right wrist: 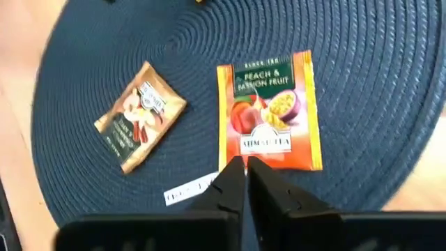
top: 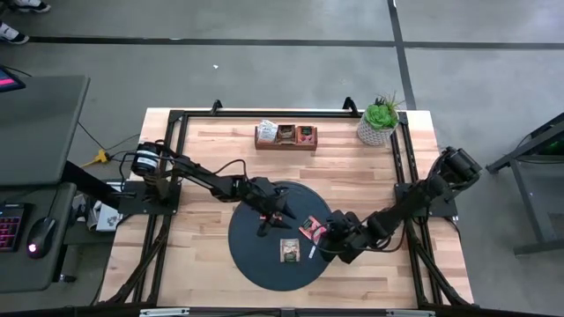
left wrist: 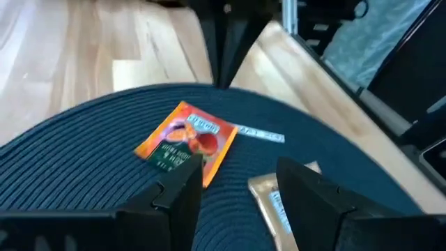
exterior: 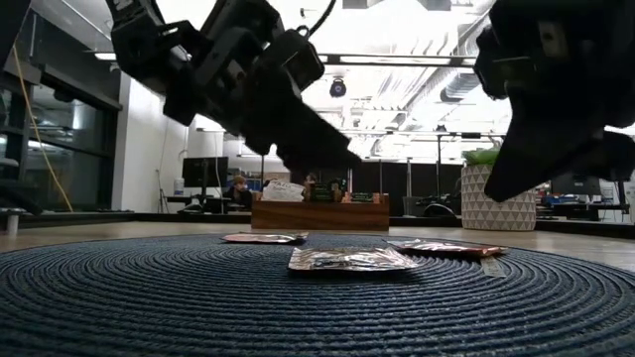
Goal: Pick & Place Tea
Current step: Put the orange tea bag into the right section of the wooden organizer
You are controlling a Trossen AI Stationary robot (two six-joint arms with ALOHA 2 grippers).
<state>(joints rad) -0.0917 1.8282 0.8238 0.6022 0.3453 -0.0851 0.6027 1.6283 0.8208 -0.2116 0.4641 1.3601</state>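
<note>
Right gripper point(right wrist: 245, 167) fingers pressed together at orange peach sachet point(right wrist: 270, 111) edge, mat point(top: 256, 255) 3 o'clock; brown sachet point(right wrist: 138, 115) beside, white strip point(right wrist: 189, 188) near. Left gripper point(top: 271, 217) fingers spread, above mat 12 o'clock. Wooden tea box point(top: 285, 136), potted plant point(top: 379, 120) at desk point(top: 203, 167) far edge.

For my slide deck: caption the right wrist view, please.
Shut right end effector at edge of orange peach tea sachet, brown sachet beside, on dark woven mat.

A round dark-blue woven mat point(top: 256, 260) lies at the lower centre of the pale wooden table point(top: 211, 154) — a brown wooden tray point(top: 285, 141) sits at upper centre, a green potted plant in a white patterned pot point(top: 378, 121) at upper right — and a thin white strip point(right wrist: 191, 189) rests on the mat.
</note>
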